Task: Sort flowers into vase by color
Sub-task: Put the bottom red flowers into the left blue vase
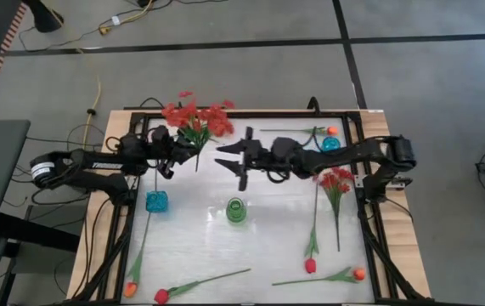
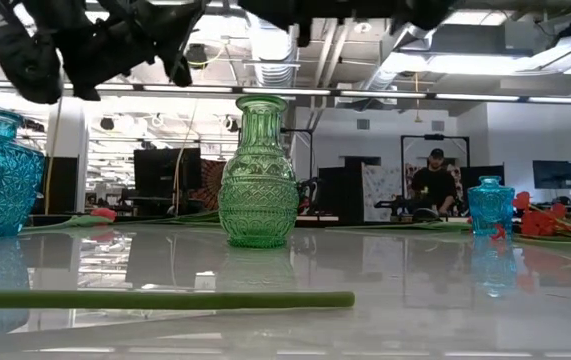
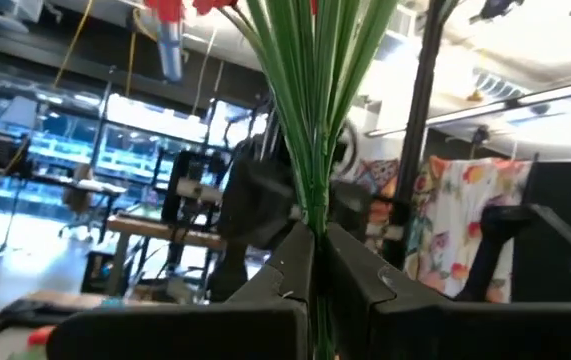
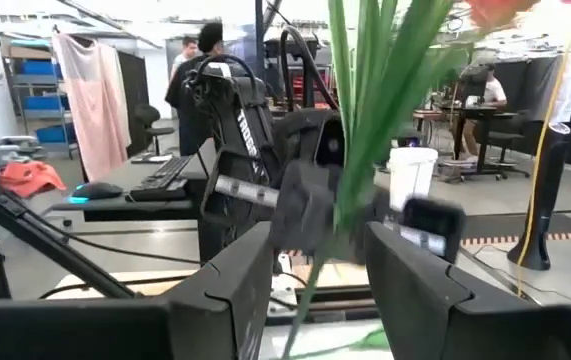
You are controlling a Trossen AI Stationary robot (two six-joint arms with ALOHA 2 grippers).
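Two grippers were raised: left gripper [image 1: 177,154] was clamped on the red spray [image 1: 196,119]; right gripper [image 1: 232,159] was spread apart, empty.

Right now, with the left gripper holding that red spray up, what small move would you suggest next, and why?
Probably move the right gripper up to the stems: the left gripper pinches the red spray, and those stems stand just beyond the right one's open fingers.
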